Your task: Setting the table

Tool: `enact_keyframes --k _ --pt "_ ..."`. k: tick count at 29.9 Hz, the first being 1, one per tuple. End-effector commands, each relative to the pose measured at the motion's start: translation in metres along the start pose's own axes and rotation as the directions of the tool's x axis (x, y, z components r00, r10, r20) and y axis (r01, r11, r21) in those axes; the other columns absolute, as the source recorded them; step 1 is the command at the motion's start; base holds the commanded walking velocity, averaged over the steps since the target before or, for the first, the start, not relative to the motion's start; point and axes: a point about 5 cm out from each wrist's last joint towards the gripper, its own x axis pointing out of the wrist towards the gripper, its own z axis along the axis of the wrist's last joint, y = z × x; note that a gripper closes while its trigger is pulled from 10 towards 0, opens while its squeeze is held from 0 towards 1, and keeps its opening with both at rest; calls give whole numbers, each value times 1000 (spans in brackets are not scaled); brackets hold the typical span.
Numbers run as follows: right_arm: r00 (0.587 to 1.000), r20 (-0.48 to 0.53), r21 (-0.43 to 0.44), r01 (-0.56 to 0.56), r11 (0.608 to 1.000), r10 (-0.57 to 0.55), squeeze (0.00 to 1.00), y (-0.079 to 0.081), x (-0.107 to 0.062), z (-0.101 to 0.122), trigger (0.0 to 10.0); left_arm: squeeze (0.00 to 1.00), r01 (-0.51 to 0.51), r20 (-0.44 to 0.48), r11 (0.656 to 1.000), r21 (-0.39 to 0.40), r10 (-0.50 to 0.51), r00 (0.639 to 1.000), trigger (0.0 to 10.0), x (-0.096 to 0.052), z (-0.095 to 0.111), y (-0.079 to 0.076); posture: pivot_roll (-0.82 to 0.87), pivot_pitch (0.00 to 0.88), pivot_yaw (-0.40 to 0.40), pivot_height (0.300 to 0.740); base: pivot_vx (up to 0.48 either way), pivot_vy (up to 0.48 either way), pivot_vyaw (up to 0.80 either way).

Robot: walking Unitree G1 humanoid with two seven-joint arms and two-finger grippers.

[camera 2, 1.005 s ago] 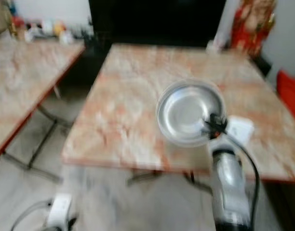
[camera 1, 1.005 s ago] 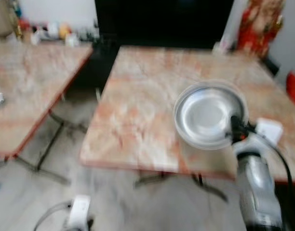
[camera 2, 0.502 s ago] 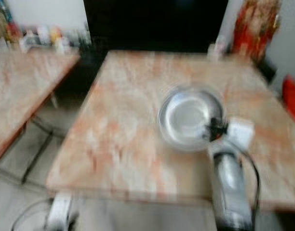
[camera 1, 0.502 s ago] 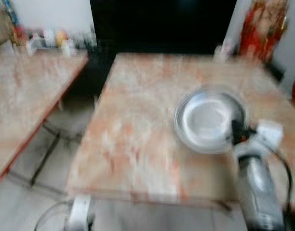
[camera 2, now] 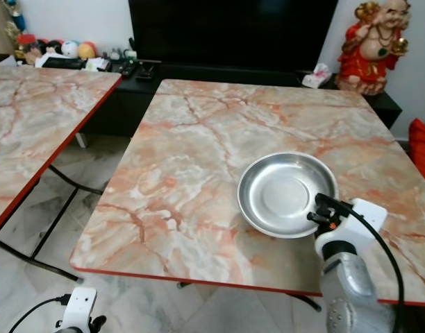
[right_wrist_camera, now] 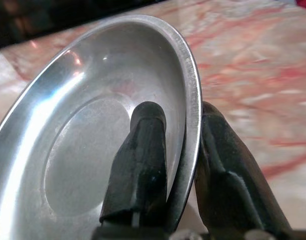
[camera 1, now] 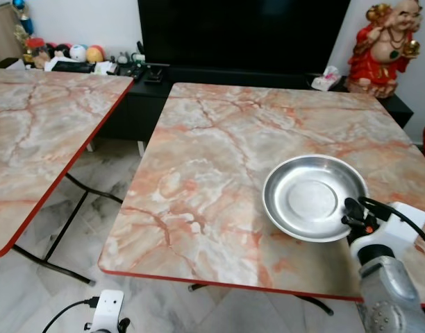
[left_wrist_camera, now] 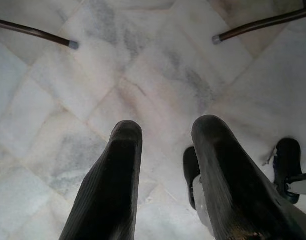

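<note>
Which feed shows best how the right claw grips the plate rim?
The right wrist view: the right claw pinches the steel plate's rim, one finger inside, one outside. The eye views show the plate over the marble table, the grip small.

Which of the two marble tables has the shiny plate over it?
The table straight ahead, in front of the black TV, unlike the table on the left. The right gripper pinches the steel plate by its rim above it.

At the frame's left edge the second surface is cut off; small clutter at upper left stays too small to identify.
</note>
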Motion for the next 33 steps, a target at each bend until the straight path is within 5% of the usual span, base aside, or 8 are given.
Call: enact_keyframes --k 1,13,33 --pt "1000 16 -4 -1 1000 1 0 -6 -1 11 10000 0 3 -19 1000 4 -3 1000 10000 -1 -4 -1 6 6 -43 740 0 0 0" --pt "972 -151 -3 -184 983 181 0 -15 -3 -10 10000 0 3 -25 1000 10 -2 1000 10000 -1 -6 -1 18 4 -49 740 0 0 0" --pt "930 -271 43 -245 969 247 0 -28 -11 -44 10000 0 -7 -38 1000 15 7 999 10000 -2 -10 6 20 8 -45 740 0 0 0"
